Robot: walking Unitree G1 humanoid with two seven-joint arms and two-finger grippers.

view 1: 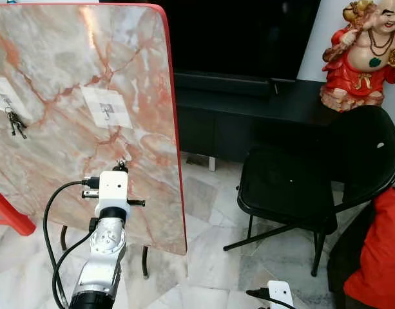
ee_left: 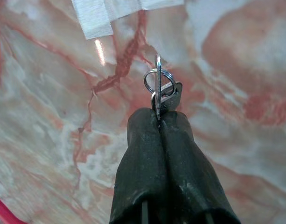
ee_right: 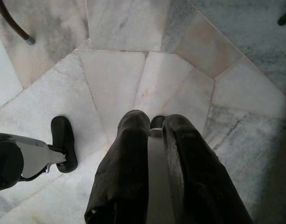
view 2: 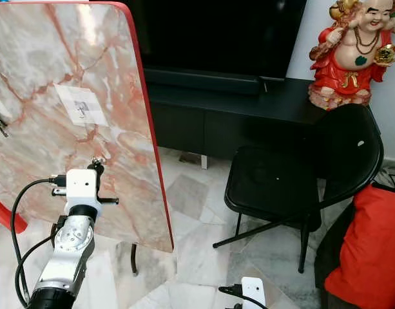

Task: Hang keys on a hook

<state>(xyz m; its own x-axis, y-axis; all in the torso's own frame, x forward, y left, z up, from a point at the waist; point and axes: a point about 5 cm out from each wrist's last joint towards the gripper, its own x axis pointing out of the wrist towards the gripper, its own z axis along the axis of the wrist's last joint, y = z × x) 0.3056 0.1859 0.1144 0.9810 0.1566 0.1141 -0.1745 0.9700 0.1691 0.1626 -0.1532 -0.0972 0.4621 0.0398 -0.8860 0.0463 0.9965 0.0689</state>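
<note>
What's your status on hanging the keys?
Left gripper shut on key, raised before marble board, below taped hook. Right gripper idle over floor. Another bunch already hung. Nothing blocking.

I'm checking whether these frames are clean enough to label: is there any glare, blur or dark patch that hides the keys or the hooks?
Left eye view: glare whitens the marble board at its top, but both taped hooks stay readable. Left wrist view: sharp on the key pinched in the left gripper, one small glare streak beside it. Right wrist view: evenly lit floor tiles, right gripper slightly soft.
</note>
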